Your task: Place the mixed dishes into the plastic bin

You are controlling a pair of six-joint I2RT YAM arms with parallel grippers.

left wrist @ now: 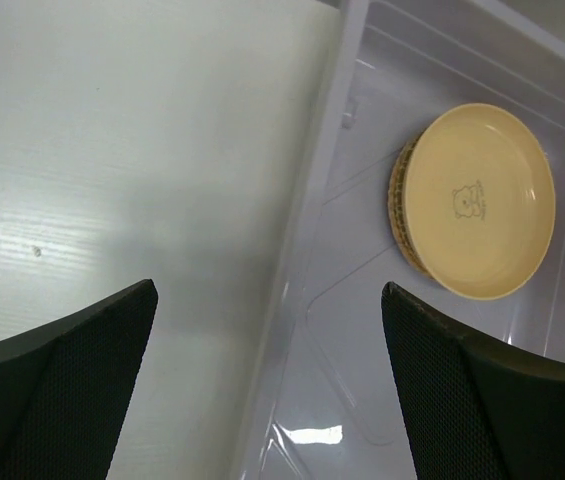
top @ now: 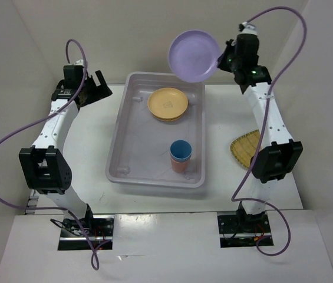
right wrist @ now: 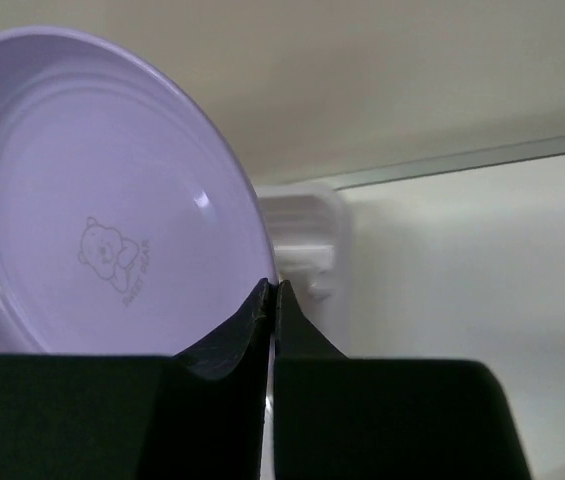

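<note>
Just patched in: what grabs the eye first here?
The lavender plate, pinched at its rim by the shut right gripper, hangs in the air over the far right corner of the plastic bin. Inside the bin lie an orange-tan plate and a blue cup nested in a salmon-pink cup. A yellow woven plate lies on the table, right.

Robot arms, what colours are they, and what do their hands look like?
The left arm and right arm are both white tubes joined by chunky black blocks. A thin purple cable loops along each one. The left hand and right hand are black, and each has two flat fingers covered in tiny mesh dots.
</note>
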